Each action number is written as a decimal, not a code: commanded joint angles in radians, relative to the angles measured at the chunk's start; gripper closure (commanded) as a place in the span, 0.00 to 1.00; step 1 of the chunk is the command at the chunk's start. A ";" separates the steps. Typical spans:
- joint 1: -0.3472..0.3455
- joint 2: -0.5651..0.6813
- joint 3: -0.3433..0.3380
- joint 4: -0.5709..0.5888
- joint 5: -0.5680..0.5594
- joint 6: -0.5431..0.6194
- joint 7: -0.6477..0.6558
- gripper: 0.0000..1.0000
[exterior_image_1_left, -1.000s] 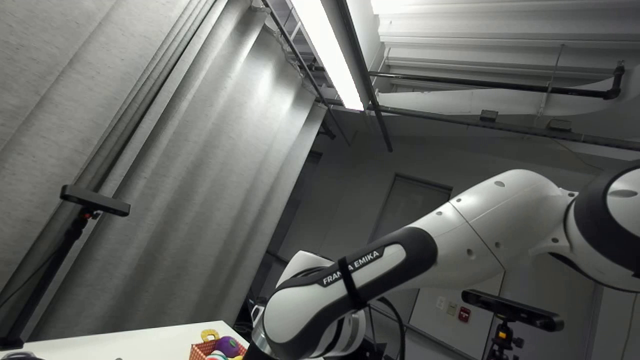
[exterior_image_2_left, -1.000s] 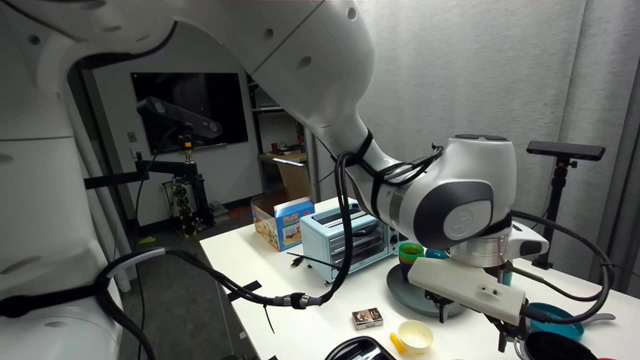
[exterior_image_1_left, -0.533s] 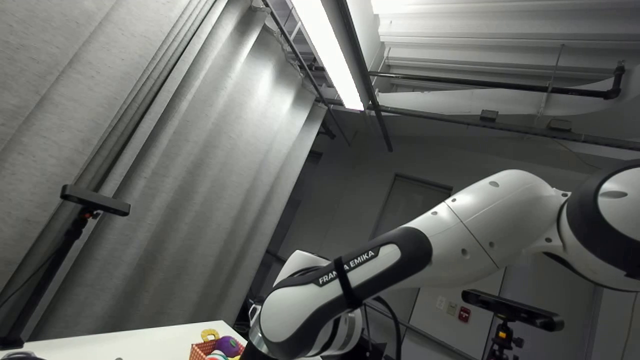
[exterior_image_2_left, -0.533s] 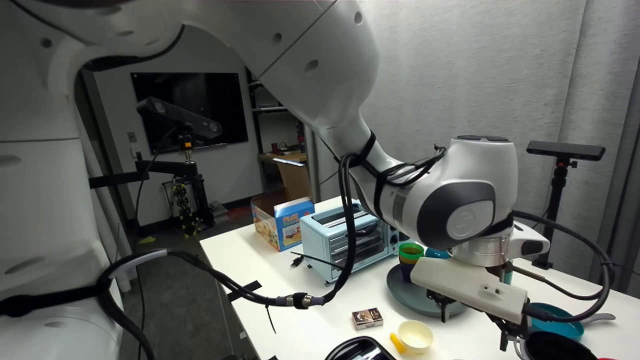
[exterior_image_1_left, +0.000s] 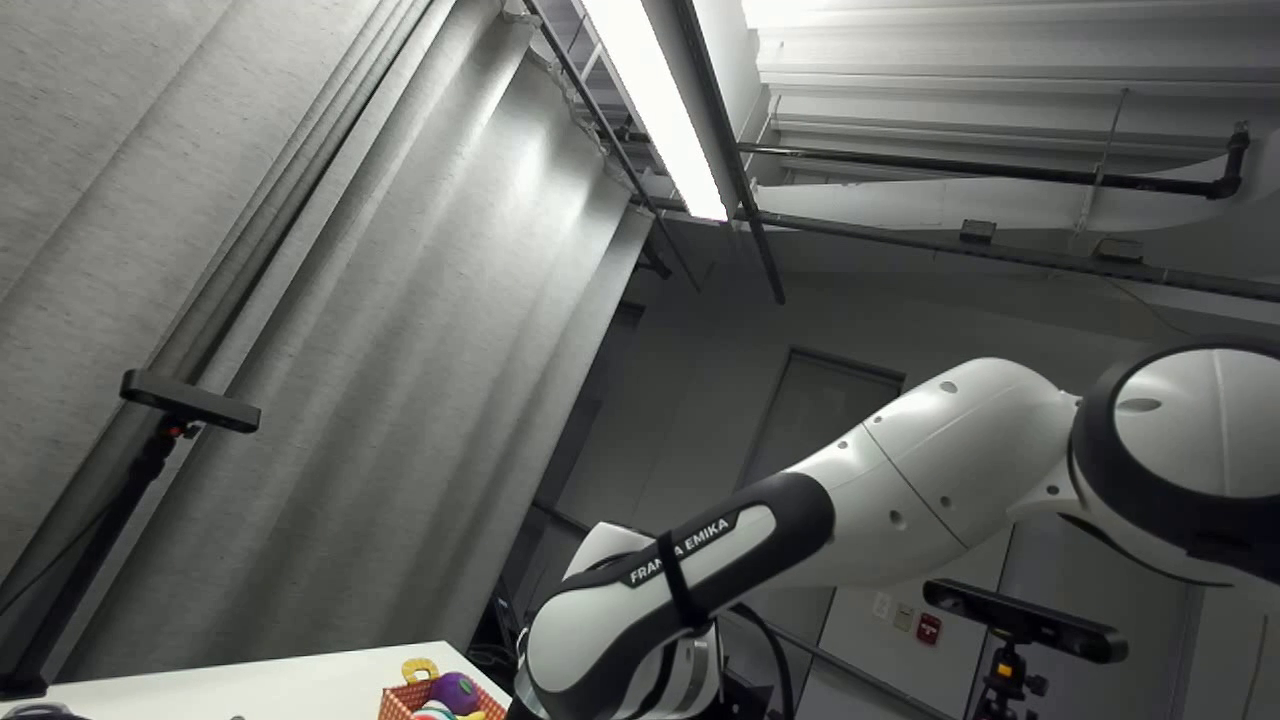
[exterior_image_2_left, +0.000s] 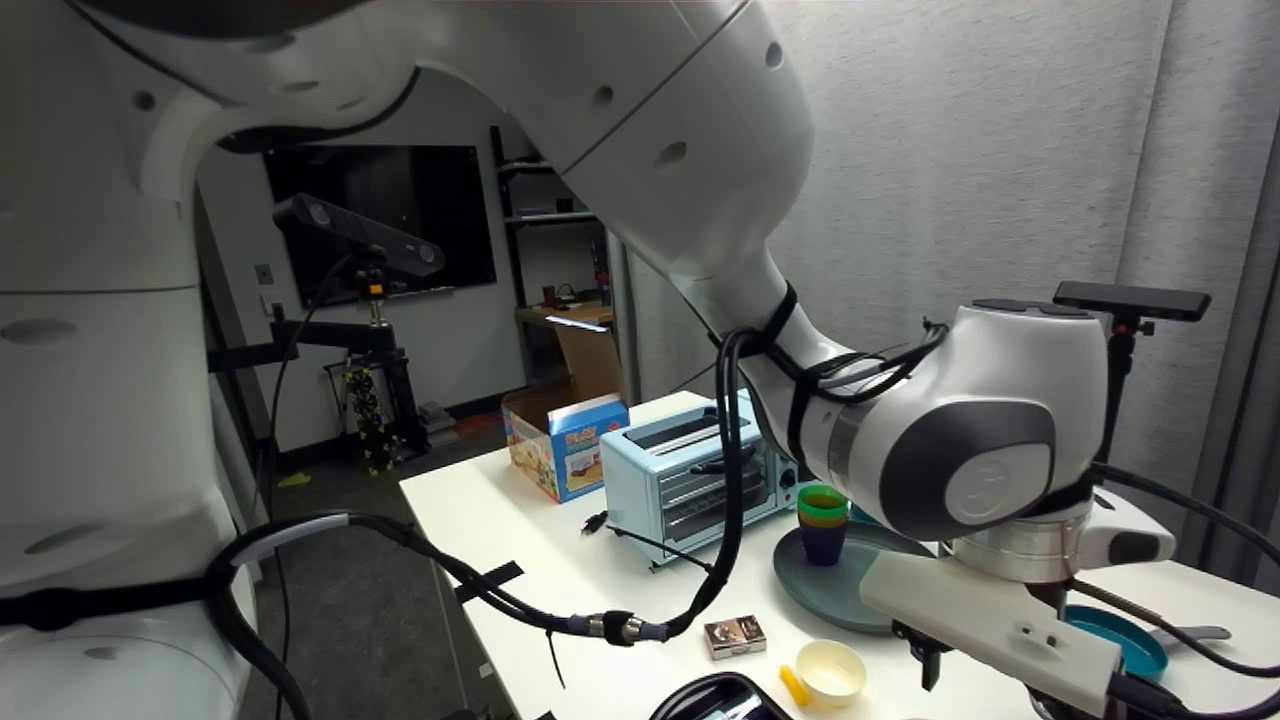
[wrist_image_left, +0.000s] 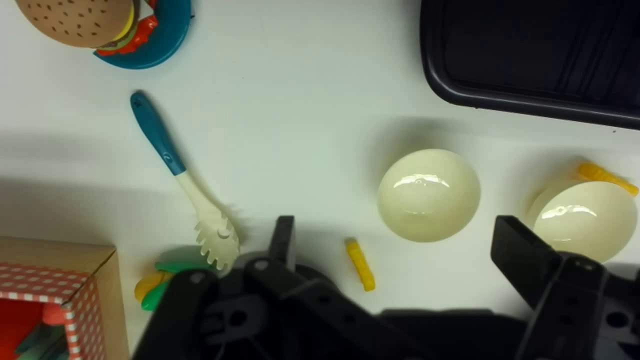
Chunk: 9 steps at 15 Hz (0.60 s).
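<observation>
My gripper (wrist_image_left: 397, 237) is open and empty above the white table, its two black fingers wide apart in the wrist view. A short yellow stick (wrist_image_left: 360, 265) lies on the table and shows between the fingers. A cream bowl (wrist_image_left: 429, 195) stands just ahead of the gap. A second cream bowl (wrist_image_left: 585, 220) is by the right finger, with another yellow stick (wrist_image_left: 607, 177) beside it. A teal-handled pasta server (wrist_image_left: 157, 135) lies to the left. In an exterior view one finger (exterior_image_2_left: 929, 665) shows under the hand; the other is hidden or cut off.
A black tray (wrist_image_left: 540, 55), a toy burger (wrist_image_left: 80, 20) on a teal plate (wrist_image_left: 165, 45) and a red-checked box (wrist_image_left: 102, 295) surround the gripper. A toaster oven (exterior_image_2_left: 640, 490), stacked cups (exterior_image_2_left: 822, 540) on a grey plate (exterior_image_2_left: 790, 575) and a teal pan (exterior_image_2_left: 1120, 640) stand further off.
The arm and open gripper have moved right and down in an exterior view, mostly in the last half second. The hand now covers the dark pot seen earlier. The table things have not moved.
</observation>
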<state>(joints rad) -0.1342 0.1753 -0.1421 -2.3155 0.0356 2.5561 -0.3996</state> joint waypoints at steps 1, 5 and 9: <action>-0.047 0.083 0.021 0.082 0.035 0.012 -0.027 0.00; -0.078 0.156 0.053 0.152 0.073 0.001 -0.056 0.00; -0.101 0.233 0.093 0.214 0.079 -0.008 -0.074 0.00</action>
<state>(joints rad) -0.2002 0.3382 -0.0883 -2.1721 0.0898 2.5561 -0.4319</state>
